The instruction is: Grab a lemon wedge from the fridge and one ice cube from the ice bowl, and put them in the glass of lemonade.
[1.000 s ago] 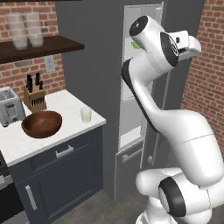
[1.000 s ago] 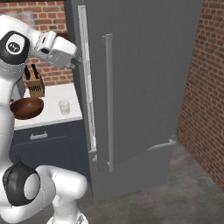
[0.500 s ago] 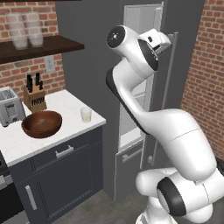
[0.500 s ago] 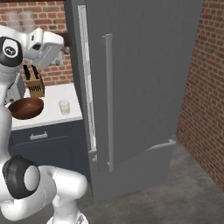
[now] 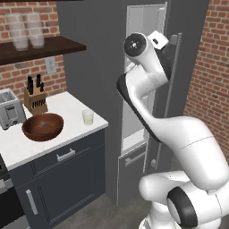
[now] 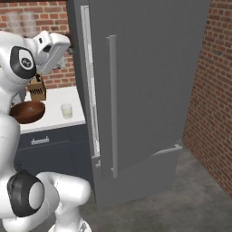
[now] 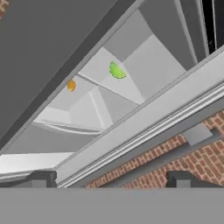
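Hand view | lemon wedge (image 7: 116, 71) upper centre, inside fridge (image 7: 144, 65) | our gripper (image 7: 109, 179) wide open, empty | we should centre on wedge before closing.

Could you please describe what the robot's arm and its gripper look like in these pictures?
The arm is built of glossy white rounded segments with dark grey bands at the joints and round dark caps bearing a small pale mark. It ends in a boxy white hand. The gripper has two small dark grey blocky finger tips. No loose cables or lettering can be made out.
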Controlling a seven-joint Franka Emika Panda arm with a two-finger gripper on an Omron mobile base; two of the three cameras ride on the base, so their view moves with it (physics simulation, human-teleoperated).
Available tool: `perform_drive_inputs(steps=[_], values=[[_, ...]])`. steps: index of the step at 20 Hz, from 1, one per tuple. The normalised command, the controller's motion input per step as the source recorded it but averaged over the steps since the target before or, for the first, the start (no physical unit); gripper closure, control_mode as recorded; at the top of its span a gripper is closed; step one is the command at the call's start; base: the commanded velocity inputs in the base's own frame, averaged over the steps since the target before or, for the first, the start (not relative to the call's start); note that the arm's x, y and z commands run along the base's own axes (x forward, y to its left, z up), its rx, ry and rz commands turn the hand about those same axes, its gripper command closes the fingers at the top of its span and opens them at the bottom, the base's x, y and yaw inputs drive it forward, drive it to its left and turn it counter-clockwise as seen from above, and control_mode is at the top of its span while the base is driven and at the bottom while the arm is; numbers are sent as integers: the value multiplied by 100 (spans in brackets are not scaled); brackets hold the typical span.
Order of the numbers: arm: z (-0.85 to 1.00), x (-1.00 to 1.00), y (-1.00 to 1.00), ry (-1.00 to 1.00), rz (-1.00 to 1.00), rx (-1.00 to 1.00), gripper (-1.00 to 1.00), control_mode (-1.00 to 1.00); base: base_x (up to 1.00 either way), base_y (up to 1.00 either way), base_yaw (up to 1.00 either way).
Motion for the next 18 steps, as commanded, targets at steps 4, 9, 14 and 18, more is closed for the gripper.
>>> perform_drive_inputs(steps=[4,9,14,18], values=[[0,52,0,12,8,-21,-100,-100,0,0,0],[-3,39,1,11,-5,-26,-100,-100,0,0,0],[-5,30,1,16,-11,-24,-100,-100,0,0,0],[-1,25,-1,14,-14,-16,-100,-100,0,0,0]])
